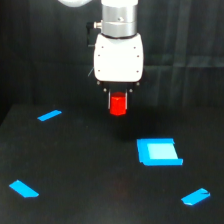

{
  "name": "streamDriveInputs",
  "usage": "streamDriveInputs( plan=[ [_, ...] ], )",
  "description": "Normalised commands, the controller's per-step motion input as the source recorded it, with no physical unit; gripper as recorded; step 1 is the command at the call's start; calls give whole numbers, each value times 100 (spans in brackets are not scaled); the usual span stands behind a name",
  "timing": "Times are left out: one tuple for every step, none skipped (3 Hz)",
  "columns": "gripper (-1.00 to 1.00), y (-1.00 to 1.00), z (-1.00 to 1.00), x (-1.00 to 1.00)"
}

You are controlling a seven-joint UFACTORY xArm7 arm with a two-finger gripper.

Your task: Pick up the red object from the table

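Note:
The red object [118, 104] is a small bright red chunky block. It hangs between the short fingers under my white gripper [118, 100], in the upper middle of the exterior view. The gripper is shut on it and holds it above the matte black table [90, 170], with a faint shadow on the surface below it. The fingers themselves show as thin strips on either side of the block, below the gripper's white body.
A flat blue square piece [158, 152] lies on the table below and to the right of the gripper. Blue strips lie at the left [49, 115], the lower left [23, 189] and the lower right [195, 197]. A dark curtain hangs behind.

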Motion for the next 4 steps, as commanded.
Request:
streamDriveInputs(
  plan=[
    [-93, 17, 37, -9],
    [-100, 4, 27, -11],
    [-88, 18, 19, -21],
    [-100, 7, 12, -10]
  ],
)
